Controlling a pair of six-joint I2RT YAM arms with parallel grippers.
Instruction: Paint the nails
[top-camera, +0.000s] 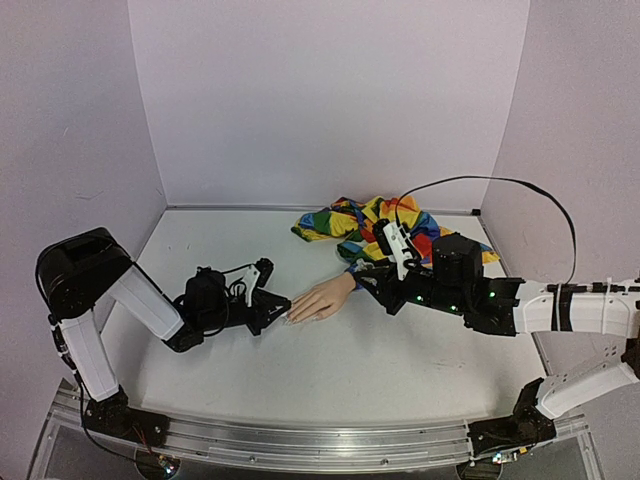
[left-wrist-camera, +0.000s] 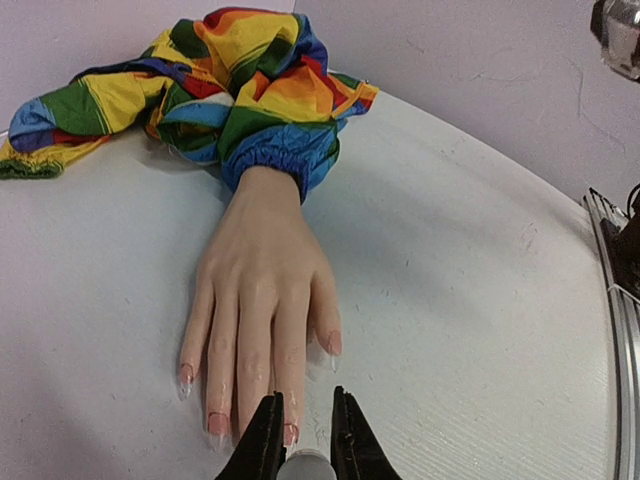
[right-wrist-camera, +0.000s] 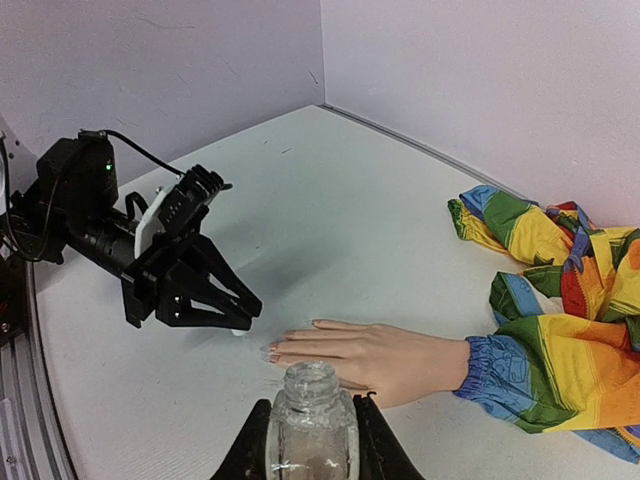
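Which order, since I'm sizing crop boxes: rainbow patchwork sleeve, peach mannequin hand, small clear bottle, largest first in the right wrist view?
1. Rainbow patchwork sleeve.
2. Peach mannequin hand and small clear bottle: alike; the bottle sits nearest the camera, so unranked.

Top: high, rear, looking down. Left wrist: low, close, at hand (left-wrist-camera: 262, 290). Right wrist: low, opposite, perhaps farther. All share hand.

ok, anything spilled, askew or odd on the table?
Nothing spilled or damaged. The open bottle sits upright in the right gripper; the hand lies flat. Only the sleeve is bunched up in a heap.
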